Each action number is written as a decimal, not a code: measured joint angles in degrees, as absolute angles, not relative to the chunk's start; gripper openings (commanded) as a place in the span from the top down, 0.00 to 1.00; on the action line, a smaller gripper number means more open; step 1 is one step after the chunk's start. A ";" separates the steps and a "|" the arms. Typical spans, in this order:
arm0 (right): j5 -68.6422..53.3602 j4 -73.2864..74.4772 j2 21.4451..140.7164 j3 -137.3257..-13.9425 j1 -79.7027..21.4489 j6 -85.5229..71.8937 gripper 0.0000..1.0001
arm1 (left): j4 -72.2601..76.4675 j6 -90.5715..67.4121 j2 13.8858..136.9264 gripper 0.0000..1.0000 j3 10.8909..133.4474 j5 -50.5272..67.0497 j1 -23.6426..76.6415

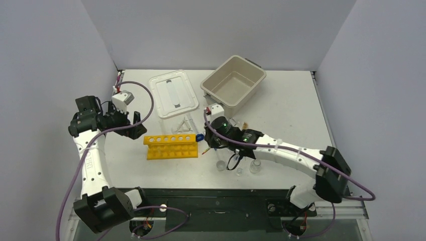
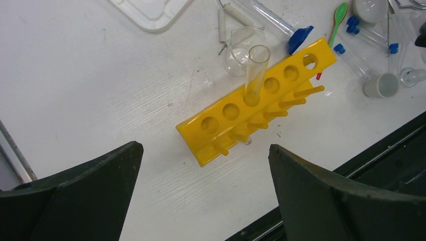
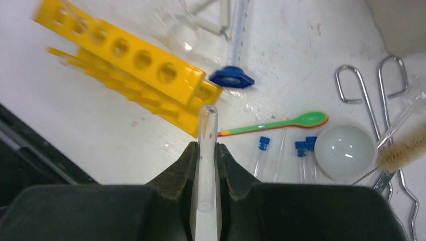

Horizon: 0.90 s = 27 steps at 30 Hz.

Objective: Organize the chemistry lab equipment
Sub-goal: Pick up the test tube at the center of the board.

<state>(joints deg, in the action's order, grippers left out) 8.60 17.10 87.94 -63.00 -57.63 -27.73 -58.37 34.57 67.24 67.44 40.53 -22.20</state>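
The yellow holed tube rack stands at the table's middle left; it also shows in the left wrist view with one clear test tube upright in a hole. My right gripper is shut on a clear test tube, held just off the rack's near end. My left gripper is open and empty, above bare table left of the rack. Blue-capped tubes, a green spatula, metal tongs, a brush and a round white dish lie near.
The beige tub stands at the back right of centre, the white lid to its left. Small clear beakers and vials stand near the front edge under my right arm. A blue-based cylinder lies beside the rack.
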 measured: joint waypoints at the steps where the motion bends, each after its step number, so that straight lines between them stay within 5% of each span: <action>1: 8.10 16.01 85.23 -62.59 -57.63 -27.68 1.00 | -58.78 34.59 66.83 0.03 67.94 41.10 -22.20; 16: 12.53 -4.84 61.84 -53.74 -68.58 -20.88 1.00 | -66.35 34.74 58.04 0.03 72.25 52.10 -22.22; 27: 20.10 -22.33 66.70 -54.04 -74.22 -13.56 1.00 | -56.18 14.94 52.90 0.04 67.70 73.14 -21.47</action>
